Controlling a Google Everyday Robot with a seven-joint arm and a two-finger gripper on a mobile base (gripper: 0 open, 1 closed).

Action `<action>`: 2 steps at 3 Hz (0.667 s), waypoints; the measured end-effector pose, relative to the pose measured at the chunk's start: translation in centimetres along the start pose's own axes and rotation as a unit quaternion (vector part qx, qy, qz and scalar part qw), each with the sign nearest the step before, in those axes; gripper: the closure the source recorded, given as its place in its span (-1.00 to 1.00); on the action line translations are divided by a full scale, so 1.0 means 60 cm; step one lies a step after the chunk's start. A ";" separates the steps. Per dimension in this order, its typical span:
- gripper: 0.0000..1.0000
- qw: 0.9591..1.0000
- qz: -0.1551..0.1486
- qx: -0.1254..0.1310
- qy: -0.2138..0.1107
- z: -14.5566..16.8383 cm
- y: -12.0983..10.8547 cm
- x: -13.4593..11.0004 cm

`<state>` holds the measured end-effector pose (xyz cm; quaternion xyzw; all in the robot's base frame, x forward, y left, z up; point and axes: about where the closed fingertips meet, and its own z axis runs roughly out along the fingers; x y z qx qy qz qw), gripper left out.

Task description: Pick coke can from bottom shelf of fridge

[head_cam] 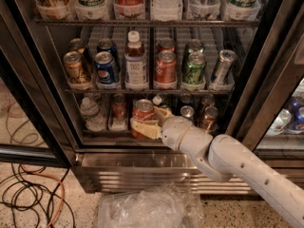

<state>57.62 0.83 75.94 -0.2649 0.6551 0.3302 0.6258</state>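
Note:
The coke can (143,109), red with a silver top, is held up off the bottom shelf (102,133) of the fridge (56,103), left of the middle. My gripper (144,128) reaches in from the lower right on a white arm. Its cream fingers (138,128) wrap the can's lower body and hide it. The can is upright and held off the rack. The fridge door is open.
On the bottom shelf are a clear bottle (89,113), a dim can (118,109) and more cans (209,118). The rack above holds an orange-brown can (76,66), a blue Pepsi can (105,66), a bottle (136,61) and other cans. Crumpled clear plastic (147,208) and cables (28,194) lie on the floor.

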 end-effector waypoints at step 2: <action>1.00 0.999 0.030 0.026 0.034 -0.063 0.039 -0.005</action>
